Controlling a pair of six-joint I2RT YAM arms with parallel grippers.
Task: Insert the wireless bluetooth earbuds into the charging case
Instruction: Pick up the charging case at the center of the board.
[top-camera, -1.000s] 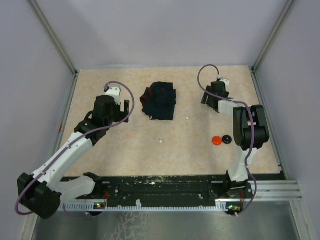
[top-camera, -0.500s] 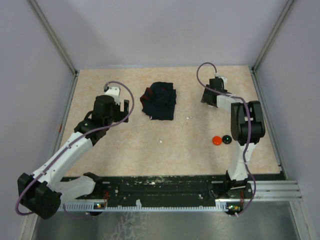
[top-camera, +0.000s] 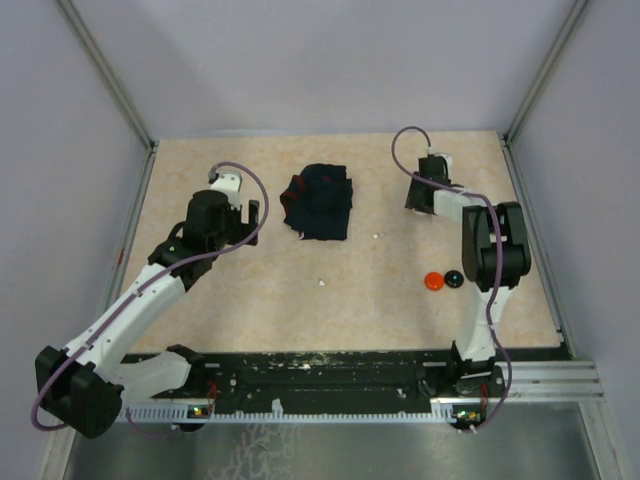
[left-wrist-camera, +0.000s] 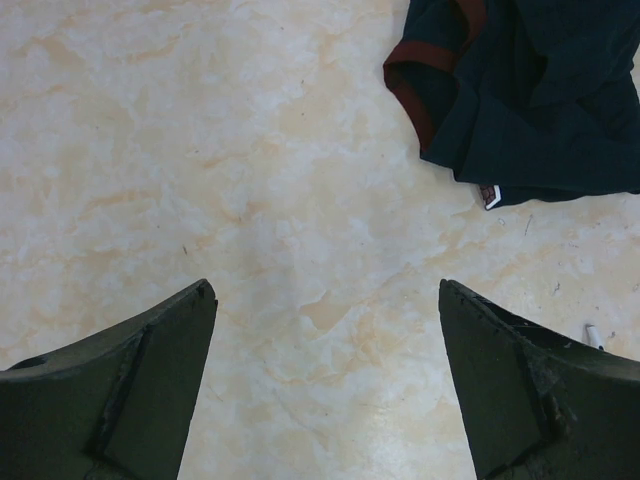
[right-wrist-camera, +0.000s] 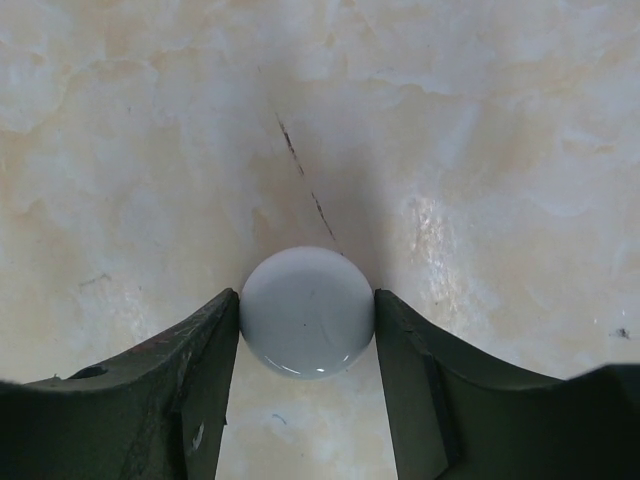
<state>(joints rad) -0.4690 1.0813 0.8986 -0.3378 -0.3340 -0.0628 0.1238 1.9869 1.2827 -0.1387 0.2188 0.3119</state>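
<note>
My right gripper (right-wrist-camera: 307, 296) is low over the table at the far right (top-camera: 418, 196). Its two fingers (right-wrist-camera: 205, 350) press on both sides of a white round disc-like case (right-wrist-camera: 305, 312) that lies on the marbled top. My left gripper (left-wrist-camera: 325, 290) hangs wide open over bare table, left of the dark cloth (top-camera: 252, 212). Tiny white earbud-sized pieces lie loose: one mid-table (top-camera: 321, 282), one right of the cloth (top-camera: 377, 236).
A crumpled dark navy cloth with red trim (top-camera: 320, 205) lies at the back centre (left-wrist-camera: 530, 95). A red disc (top-camera: 432, 281) and a black disc (top-camera: 453, 278) sit side by side near the right arm. Metal frame posts edge the table.
The right wrist has shifted a little toward the back and lowered, its fingers drawing in around the white case. The left arm has not moved.
</note>
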